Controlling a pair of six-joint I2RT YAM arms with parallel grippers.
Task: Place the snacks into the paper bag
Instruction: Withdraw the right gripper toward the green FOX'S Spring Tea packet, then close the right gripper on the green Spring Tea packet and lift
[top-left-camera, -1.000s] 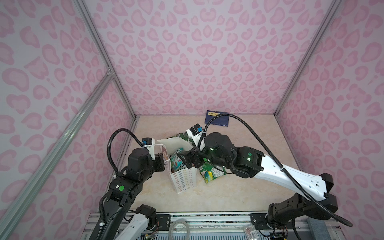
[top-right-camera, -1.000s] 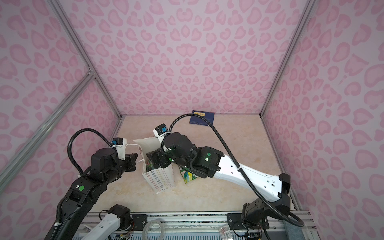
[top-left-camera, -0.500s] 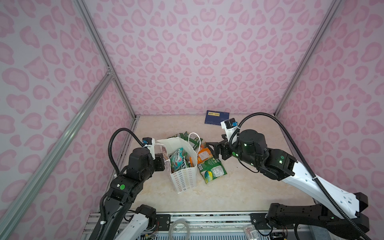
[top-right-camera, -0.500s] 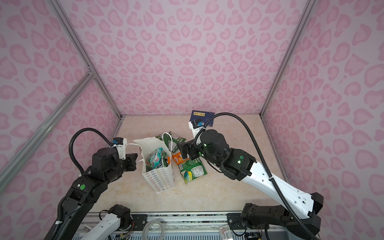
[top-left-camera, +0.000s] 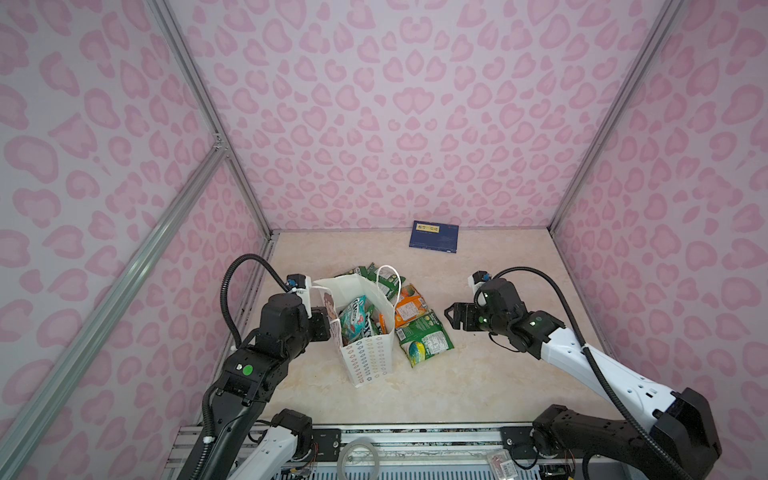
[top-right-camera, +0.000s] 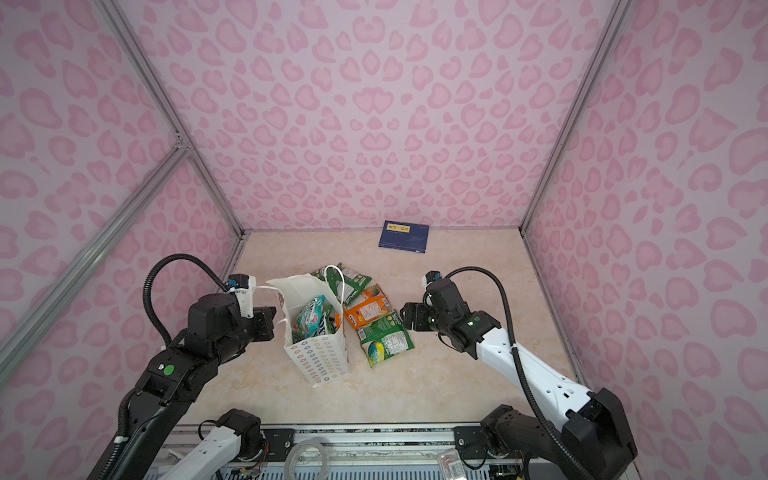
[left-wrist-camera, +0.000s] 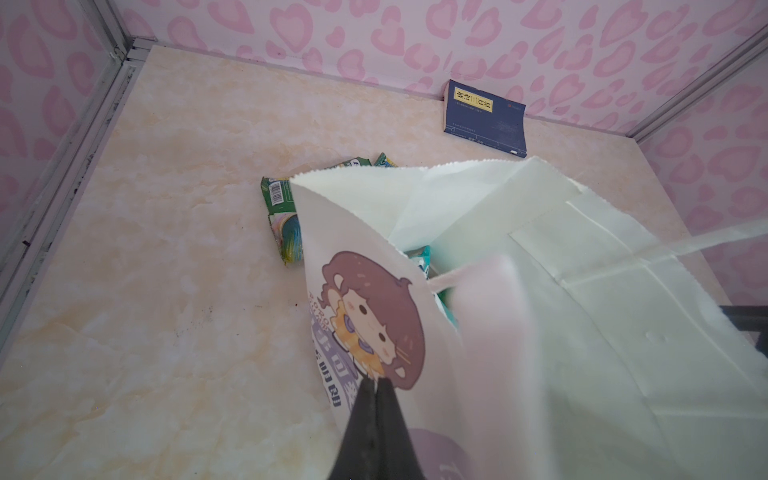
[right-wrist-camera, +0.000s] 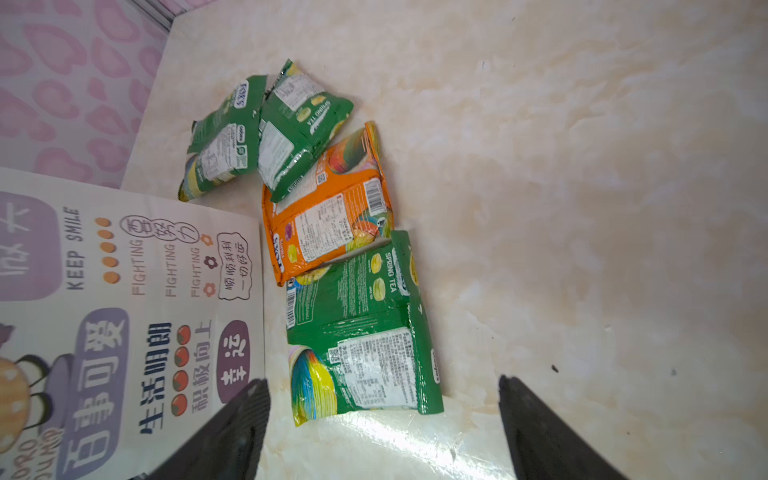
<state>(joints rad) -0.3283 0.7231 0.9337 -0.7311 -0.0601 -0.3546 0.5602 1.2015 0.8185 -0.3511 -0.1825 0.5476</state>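
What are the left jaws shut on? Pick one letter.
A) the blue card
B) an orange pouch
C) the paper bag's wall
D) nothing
C: in the left wrist view the left jaws stand shut, pinching the wall of the paper bag below its cartoon figure; the orange pouch lies loose beside it.

top views: high, front, looking down | wrist views: close, low | shared: paper bag (top-left-camera: 368, 357)

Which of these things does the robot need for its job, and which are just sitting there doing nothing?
For the job:
- paper bag
- teal pouch, already inside the bag
- orange pouch on the table
- near green pouch
- two more green pouches behind the bag

Just lying about:
- dark blue card by the back wall
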